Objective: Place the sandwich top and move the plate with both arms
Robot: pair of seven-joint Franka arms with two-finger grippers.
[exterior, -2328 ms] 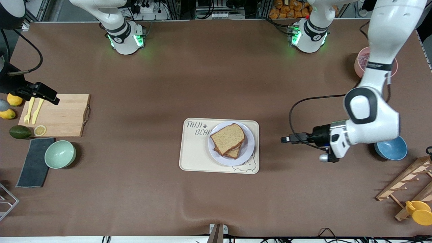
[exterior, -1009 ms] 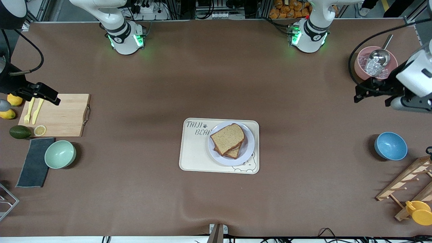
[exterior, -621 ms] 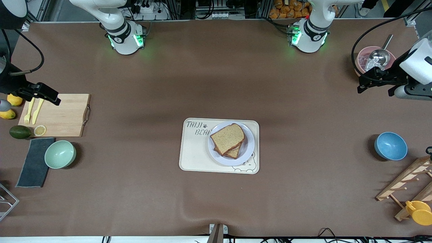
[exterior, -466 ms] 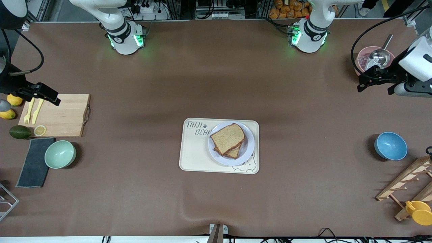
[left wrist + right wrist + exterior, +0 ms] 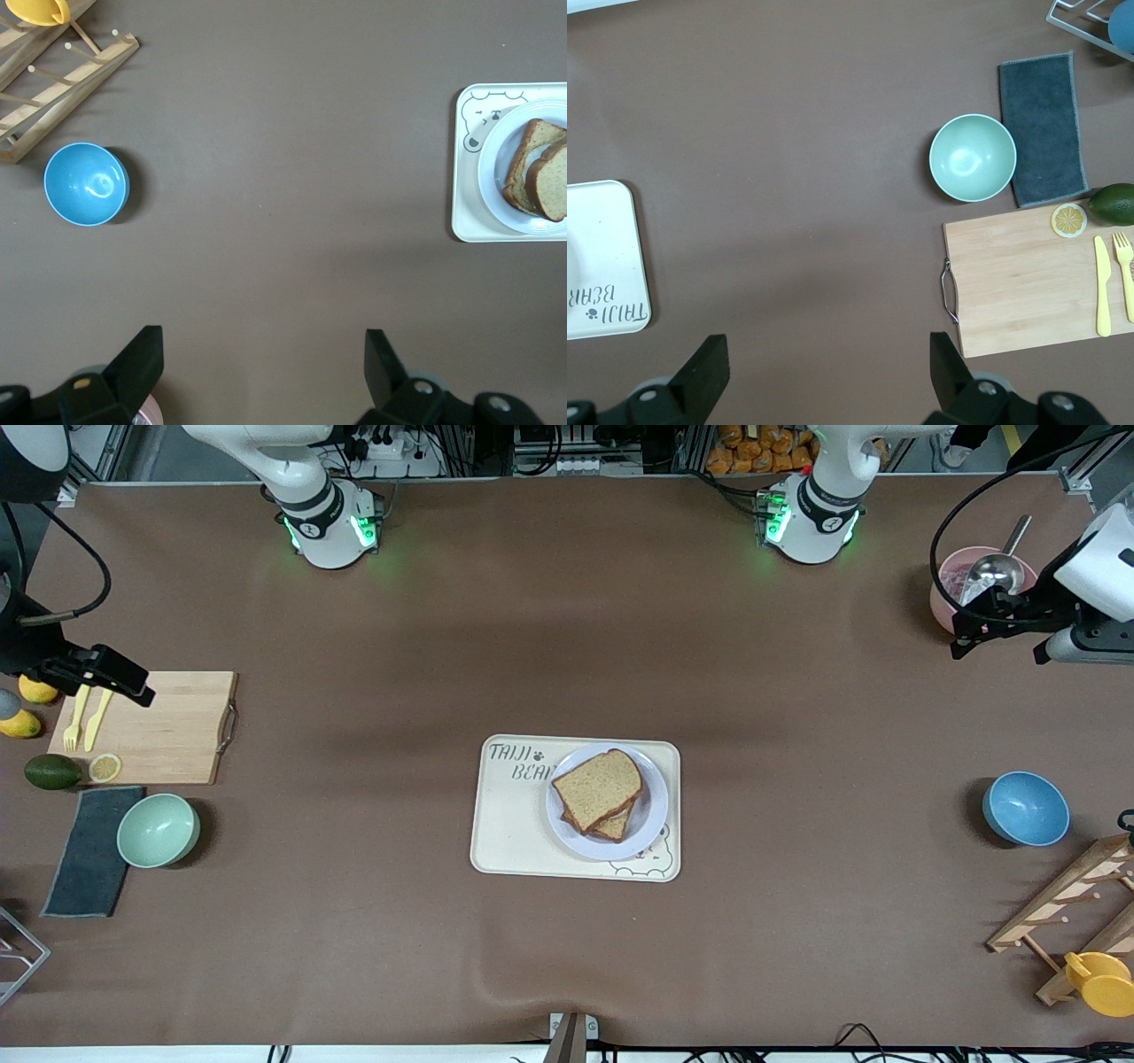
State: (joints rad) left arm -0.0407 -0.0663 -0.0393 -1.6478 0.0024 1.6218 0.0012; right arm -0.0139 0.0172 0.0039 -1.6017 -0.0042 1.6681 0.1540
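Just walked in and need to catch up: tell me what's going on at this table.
Nothing is being handled right now. The sandwich top lies on another slice on the plate, which sits on the cream tray mid-table. The left tool hangs open by the pink bowl at the left arm's end. The right tool hangs open over the cutting board at the right arm's end. Neither touches the plate.
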